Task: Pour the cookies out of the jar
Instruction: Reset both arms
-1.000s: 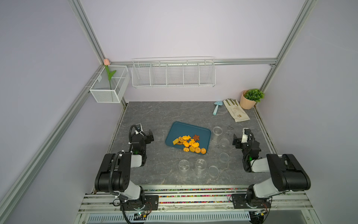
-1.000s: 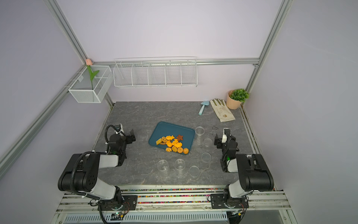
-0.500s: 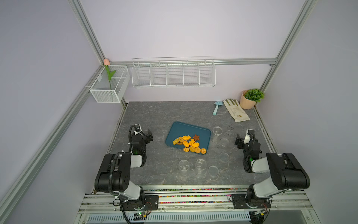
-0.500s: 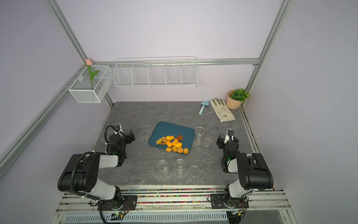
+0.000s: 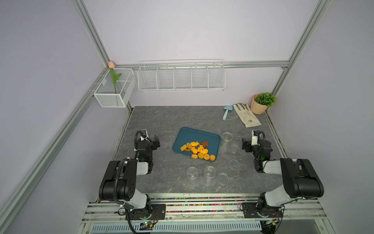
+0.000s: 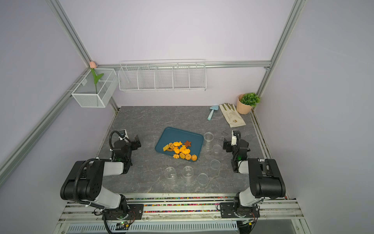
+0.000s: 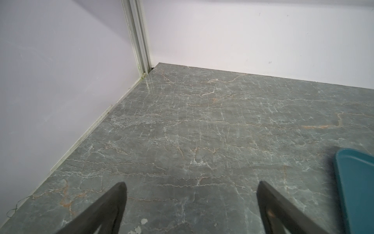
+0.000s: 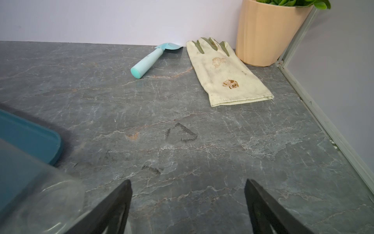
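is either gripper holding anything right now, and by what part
Nothing is held: left gripper and right gripper are both open and empty. The cookies lie on the tray.

Clear smooth jar (image 5: pixel 226 139); matt cloth glove (image 8: pixel 222 77)

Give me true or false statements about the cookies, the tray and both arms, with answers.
1. The cookies lie on the teal tray. True.
2. The left end effector is shut. False: it is open and empty, over the table.
3. The brown star cookie lies on the table. False: it is on the tray.
4. The right end effector is open. True.
5. The trowel lies on the tray. False: it is on the table, beside the glove.
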`<state>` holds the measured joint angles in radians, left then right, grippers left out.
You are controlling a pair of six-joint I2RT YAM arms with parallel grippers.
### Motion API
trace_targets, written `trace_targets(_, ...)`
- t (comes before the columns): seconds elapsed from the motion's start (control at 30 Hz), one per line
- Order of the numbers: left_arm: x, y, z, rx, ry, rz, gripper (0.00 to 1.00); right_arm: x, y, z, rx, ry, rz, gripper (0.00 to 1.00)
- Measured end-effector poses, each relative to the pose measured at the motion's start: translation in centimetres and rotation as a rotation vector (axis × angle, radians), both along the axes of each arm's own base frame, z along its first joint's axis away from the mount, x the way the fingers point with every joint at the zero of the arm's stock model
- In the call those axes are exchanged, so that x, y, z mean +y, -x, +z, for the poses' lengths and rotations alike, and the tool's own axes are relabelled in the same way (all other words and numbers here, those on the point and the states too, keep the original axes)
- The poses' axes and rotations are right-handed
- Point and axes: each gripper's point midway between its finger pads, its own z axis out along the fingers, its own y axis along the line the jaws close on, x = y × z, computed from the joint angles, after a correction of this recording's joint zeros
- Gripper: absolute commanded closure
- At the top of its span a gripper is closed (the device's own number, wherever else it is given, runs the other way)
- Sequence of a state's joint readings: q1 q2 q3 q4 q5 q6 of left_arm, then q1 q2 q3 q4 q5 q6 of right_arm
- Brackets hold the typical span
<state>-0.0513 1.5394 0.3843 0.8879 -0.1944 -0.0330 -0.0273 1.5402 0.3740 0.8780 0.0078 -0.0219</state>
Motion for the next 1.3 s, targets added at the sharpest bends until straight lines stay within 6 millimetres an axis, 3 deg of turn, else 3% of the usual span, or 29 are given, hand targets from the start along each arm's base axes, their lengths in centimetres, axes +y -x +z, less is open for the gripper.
trace_targets(1.3,0.00,0.00,0.00,0.000,0.000,0.000,0.01,-0.16,0.10,-0.30,0.013,0.012,-0.020,0.11)
